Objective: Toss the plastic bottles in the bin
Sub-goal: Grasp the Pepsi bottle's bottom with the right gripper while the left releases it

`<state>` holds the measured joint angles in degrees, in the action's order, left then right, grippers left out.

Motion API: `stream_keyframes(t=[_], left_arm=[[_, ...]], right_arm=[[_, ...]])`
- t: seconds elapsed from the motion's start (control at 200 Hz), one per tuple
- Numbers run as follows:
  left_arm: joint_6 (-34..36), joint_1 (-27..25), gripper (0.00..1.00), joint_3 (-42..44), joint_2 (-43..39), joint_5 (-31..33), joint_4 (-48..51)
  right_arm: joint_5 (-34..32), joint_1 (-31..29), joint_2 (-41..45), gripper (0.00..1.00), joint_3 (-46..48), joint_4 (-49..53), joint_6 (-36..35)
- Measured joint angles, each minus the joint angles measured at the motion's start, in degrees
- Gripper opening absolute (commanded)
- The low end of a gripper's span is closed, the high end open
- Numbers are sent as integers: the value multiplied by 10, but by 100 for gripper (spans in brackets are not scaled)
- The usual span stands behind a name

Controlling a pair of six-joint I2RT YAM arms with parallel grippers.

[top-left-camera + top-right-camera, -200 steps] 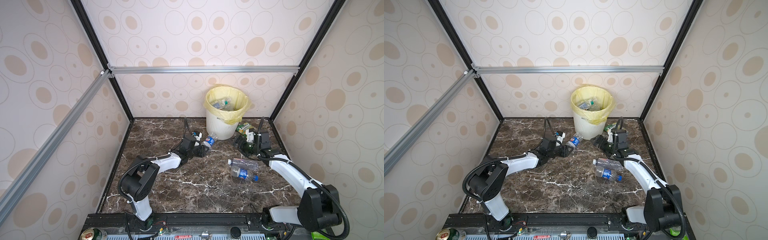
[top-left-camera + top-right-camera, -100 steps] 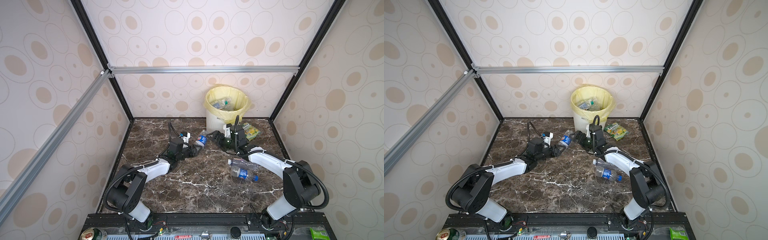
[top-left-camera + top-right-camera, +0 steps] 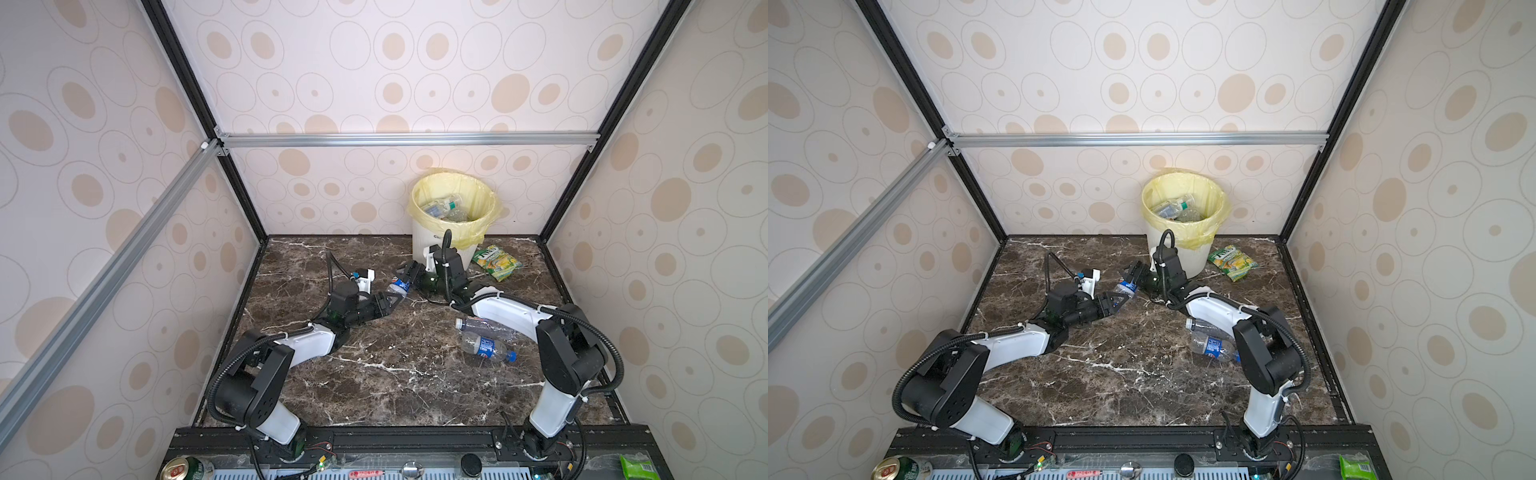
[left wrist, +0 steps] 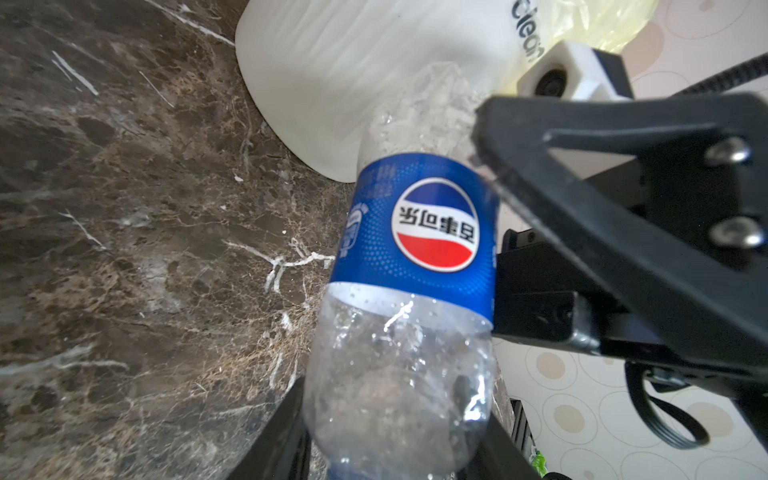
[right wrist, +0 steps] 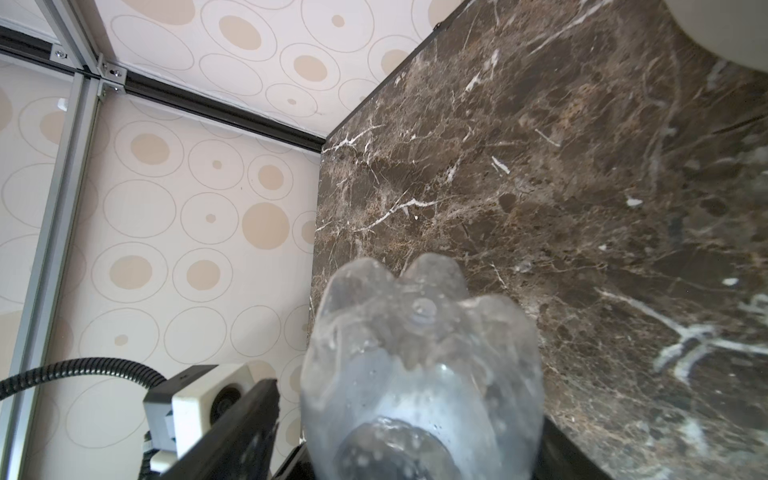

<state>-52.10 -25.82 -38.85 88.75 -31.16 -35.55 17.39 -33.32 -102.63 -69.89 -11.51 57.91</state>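
Partway through: several bottles (image 3: 446,209) lie in the bin (image 3: 422,245) just beyond the right pincer (image 3: 412,272), whose jaws flank, grip unclear, the blue-labelled bottle (image 3: 400,286) clamped by the left pincer (image 3: 388,300), while two loose bottles (image 3: 486,347) wait on the table (image 3: 374,374) on the near side of the right pincer.

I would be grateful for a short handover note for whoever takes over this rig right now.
Left hand: shut on the blue-label bottle, held in front of the bin.
Right hand: jaws around that bottle's base end; I cannot tell whether they grip it yet.
Done: several bottles lie in the bin.
Left: this bottle, plus two lying on the table by the right arm, a clear one and a blue-labelled one.
Leave the snack packet beside the bin alone.
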Motion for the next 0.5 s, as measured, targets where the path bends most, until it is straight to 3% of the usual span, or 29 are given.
stream_keyframes(t=[0.12,0.335,0.5], left_arm=[[-6,4,51,0,-4,-7,-5],[-7,12,58,4,-14,-11,-6],[-9,21,71,8,-18,-11,-4]], right_arm=[[-6,-5,-7,64,-8,9,1],[-9,-10,-7,56,-21,21,-3],[-22,-10,-7,51,-21,43,-14]])
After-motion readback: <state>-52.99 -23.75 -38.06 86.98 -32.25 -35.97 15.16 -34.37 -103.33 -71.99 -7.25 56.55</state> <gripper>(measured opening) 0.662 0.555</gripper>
